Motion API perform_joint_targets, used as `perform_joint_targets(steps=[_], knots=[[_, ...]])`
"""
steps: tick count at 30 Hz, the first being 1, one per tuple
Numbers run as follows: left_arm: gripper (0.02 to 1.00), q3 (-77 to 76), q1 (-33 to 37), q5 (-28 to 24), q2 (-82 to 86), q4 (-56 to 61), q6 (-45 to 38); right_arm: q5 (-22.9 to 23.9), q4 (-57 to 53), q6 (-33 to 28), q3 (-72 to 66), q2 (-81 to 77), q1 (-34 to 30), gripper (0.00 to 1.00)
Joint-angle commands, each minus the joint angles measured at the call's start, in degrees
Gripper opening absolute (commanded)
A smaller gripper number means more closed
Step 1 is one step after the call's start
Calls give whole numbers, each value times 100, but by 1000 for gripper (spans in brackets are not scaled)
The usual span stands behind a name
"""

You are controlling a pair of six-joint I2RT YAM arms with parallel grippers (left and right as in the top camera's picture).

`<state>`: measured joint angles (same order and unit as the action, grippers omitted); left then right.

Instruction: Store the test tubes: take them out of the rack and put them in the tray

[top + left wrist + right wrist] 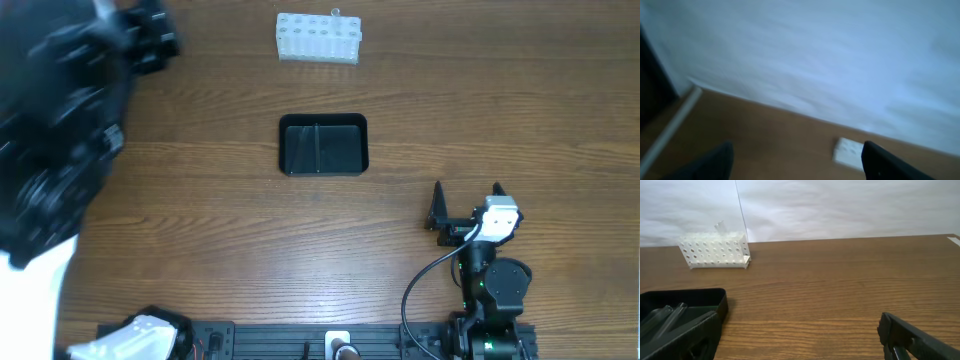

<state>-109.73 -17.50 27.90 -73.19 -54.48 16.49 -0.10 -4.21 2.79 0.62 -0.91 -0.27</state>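
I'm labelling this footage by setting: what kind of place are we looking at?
Probably a lab-style robot test bench, not a working laboratory: a plain wooden table against a white backdrop, holding a white test tube rack and a black tray, with a robot arm mounted at its edge.

A brown wooden table point(200, 220) runs up to a white wall point(840, 205).

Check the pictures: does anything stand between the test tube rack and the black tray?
Nothing visible does. Only bare wooden table lies between the test tube rack and the tray; the right claw sits off to one side.
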Motion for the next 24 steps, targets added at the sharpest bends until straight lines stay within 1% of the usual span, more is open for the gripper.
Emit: perform_joint_targets(steps=[1,3,5,7,10,13,17,18,24], knots=[[860,1550,798,-894,1191,813,-1034,13,-13,11,-31,35,31,991],[996,2452,1067,-1353,1864,1475,-1390,13,-13,11,-31,35,31,991],[998,3534,1276,-1851,2608,2214,-1672,13,-11,11,-31,35,31,991],[998,4656,1416,-2199,3322,2918,-1781,13,-11,11,-31,35,31,989],[1000,6277,1556,-2555,4317,3871,-1781,13,-11,11,-31,35,31,993],[1000,7646,1703,-2857,5211,4555,-1779,13,-13,11,-31,35,31,991],[998,9206,1843,-3150,6382,5191,-1777,13,-11,11,-31,35,31,991],[1000,9499,1840,-3156,6623,5257,-1777,13,-13,11,-31,35,31,991],[1000,10369,1840,-3154,7252,5257,-1775,13,-13,11,-31,35,31,991]])
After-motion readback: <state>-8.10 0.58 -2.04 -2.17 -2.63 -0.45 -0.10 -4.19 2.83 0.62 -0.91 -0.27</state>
